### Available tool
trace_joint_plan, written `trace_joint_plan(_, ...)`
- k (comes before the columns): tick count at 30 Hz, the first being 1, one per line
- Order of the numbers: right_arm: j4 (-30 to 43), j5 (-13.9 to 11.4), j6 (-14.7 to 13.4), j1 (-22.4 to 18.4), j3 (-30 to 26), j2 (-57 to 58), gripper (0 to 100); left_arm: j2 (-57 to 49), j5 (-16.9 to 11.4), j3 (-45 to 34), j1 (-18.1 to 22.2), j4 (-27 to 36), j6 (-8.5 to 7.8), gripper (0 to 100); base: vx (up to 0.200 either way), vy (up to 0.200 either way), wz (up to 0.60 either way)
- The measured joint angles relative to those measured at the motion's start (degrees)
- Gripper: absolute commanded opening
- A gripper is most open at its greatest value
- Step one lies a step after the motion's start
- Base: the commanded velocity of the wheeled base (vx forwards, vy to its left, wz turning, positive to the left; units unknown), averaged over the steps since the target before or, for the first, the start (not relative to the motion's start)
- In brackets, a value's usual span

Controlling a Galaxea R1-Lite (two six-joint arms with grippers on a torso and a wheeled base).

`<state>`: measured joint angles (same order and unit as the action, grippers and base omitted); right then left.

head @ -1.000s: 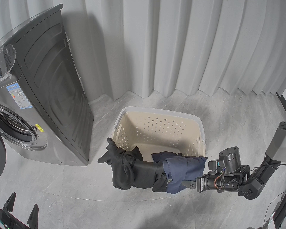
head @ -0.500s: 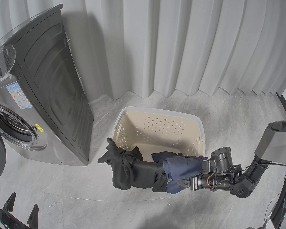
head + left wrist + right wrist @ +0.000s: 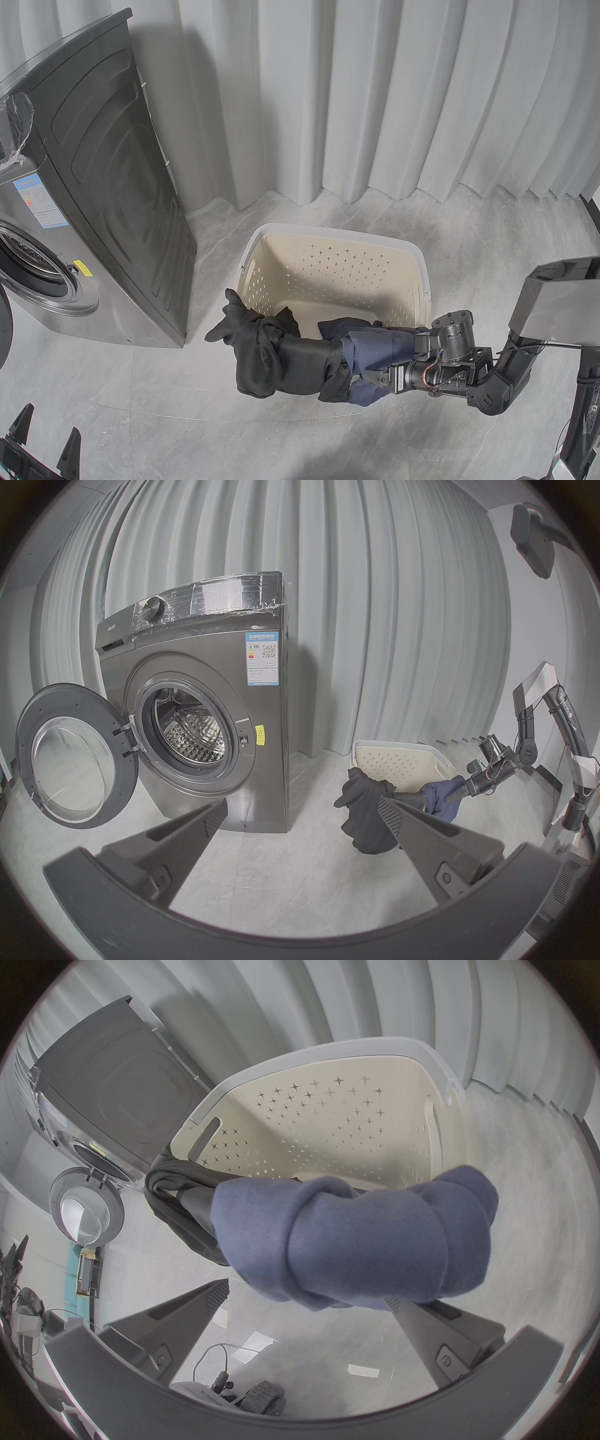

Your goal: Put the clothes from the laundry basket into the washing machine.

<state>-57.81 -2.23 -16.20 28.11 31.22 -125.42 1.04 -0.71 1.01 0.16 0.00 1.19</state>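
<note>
A cream laundry basket [image 3: 420,262] stands on the floor. Over its near rim hang a black garment [image 3: 275,359] and a dark blue garment [image 3: 381,351], side by side. My right gripper [image 3: 374,380] is open and level with that rim, its tips against the blue garment's right lower edge. In the right wrist view the blue garment [image 3: 356,1235] bulges just ahead of the spread fingers [image 3: 187,1316]. The grey washing machine [image 3: 94,187] stands left of the basket, its round door [image 3: 69,755] swung open and the drum [image 3: 187,727] bare. My left gripper [image 3: 44,437] is open, low at the near left.
White curtains [image 3: 375,94] hang behind the basket and the machine. Bare grey floor [image 3: 156,400] lies between the machine and the basket. The open door [image 3: 86,1207] juts out in front of the machine.
My right arm has slid left toward the basket, bringing its open gripper up to the blue garment. The clothes, the basket and my left gripper have stayed put.
</note>
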Motion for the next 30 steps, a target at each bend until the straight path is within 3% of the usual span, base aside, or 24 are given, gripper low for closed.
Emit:
trace_joint_plan(11,-0.1,0.8,0.1,-0.8,3.3,-2.0,100,0.0,0.0,0.0,0.0,0.0,0.06,100,0.000,0.000,0.00)
trace_joint_plan(12,-0.1,0.8,0.1,-0.8,3.3,-2.0,0,0.0,0.0,0.0,0.0,0.0,0.04,100,0.000,0.000,0.00)
trace_joint_plan(23,-0.4,0.8,0.2,-1.4,2.9,-2.0,0,0.0,0.0,0.0,0.0,0.0,0.09,100,0.000,0.000,0.00)
trace_joint_plan(30,-0.4,0.8,0.5,-0.9,-0.4,1.6,0,0.0,0.0,0.0,0.0,0.0,0.09,100,0.000,0.000,0.00)
